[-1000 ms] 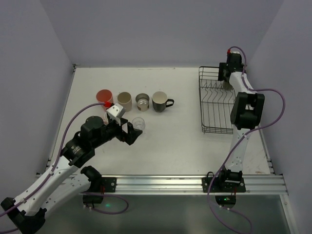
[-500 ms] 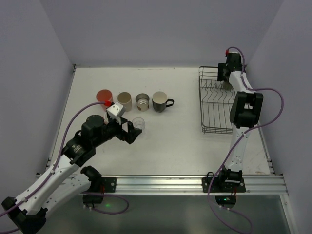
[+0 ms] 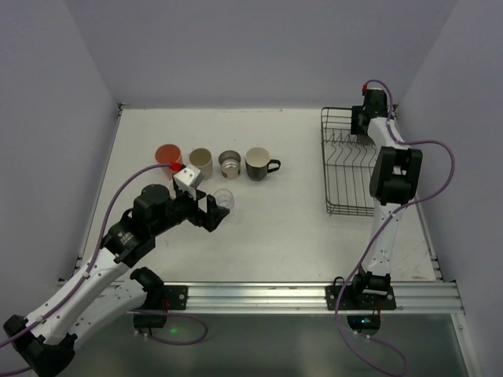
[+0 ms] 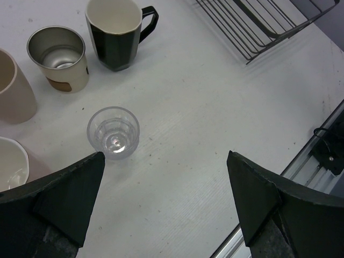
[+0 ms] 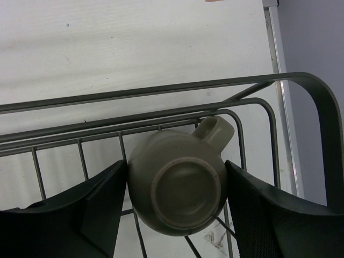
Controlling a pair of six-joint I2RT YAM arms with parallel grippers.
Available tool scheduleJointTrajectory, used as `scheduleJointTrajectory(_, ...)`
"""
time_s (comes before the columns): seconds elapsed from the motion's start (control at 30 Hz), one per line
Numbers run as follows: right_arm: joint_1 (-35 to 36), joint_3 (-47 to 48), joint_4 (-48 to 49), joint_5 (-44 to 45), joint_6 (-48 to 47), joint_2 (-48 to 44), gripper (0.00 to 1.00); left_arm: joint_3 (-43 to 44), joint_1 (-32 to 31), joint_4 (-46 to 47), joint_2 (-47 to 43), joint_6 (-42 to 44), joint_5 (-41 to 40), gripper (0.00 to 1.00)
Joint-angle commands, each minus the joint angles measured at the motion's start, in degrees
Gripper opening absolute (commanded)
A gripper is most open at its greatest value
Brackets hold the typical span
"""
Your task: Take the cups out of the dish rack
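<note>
On the white table [image 3: 299, 228] the dish rack [image 5: 327, 129] holds a grey-olive cup [image 5: 177, 188], upside down in its far corner. The right claw [image 5: 176, 177] has one finger close against each side of it, but whether it presses I cannot tell. It should squeeze firmly and lift straight up, so the handle [image 5: 215, 131] does not catch the rack, while the left claw [image 4: 165, 161] hangs wide open, empty, over a clear glass [image 4: 113, 133].

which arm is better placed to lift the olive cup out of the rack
Right. Its gripper straddles the grey-olive cup inside the dish rack; the left gripper hangs open by the clear glass, far across the table.
</note>
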Motion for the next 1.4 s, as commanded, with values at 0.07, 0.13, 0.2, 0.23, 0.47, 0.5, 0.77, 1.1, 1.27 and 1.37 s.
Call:
scheduleJointTrajectory(0.07,-0.13,-4.34,7.55,-0.41,-1.49,-7.63,0.53,0.47,0.59,2.45,0.59,1.54,1.33,1.0)
scheduleJointTrajectory(0.13,0.22,-7.15,10.8,-0.59,-1.32,-10.79,0.52,0.47,0.85,2.54,0.68,1.45,1.42,1.0)
scheduleJointTrajectory(0.2,0.48,-8.65,12.91,-1.2,-0.44,-12.82,0.51,0.47,0.94,2.63,0.85,1.54,1.51,1.0)
scheduleJointTrajectory(0.23,0.57,-9.96,13.62,-2.07,0.08,-14.66,0.51,0.47,1.03,2.63,0.86,1.45,1.42,1.0)
scheduleJointTrajectory(0.47,1.53,-12.78,14.77,-5.51,5.27,-19.85,0.5,0.38,1.64,2.8,0.94,1.37,1.6,1.0)
scheduleJointTrajectory(0.5,1.62,-13.22,15.2,-5.86,5.36,-20.3,0.5,0.38,1.73,2.8,0.86,1.28,1.68,1.0)
scheduleJointTrajectory(0.77,2.33,-23.06,18.81,-8.93,13.51,-28.81,0.5,0.38,2.35,3.07,1.38,1.01,2.21,1.0)
scheduleJointTrajectory(1.1,8.82,-50.46,34.43,-21.05,35.05,-52.27,0.49,-0.32,2.52,8.07,1.56,-4.86,9.93,0.96)
scheduleJointTrajectory(1.27,15.06,-60.93,39.28,-27.21,46.99,-63.51,0.5,-2.34,2.26,18.52,3.31,-14.27,17.66,0.88)
scheduleJointTrajectory(1.37,19.19,-67.88,45.52,-32.83,52.71,-67.22,0.51,-3.49,1.12,26.5,6.73,-18.66,18.82,0.85)
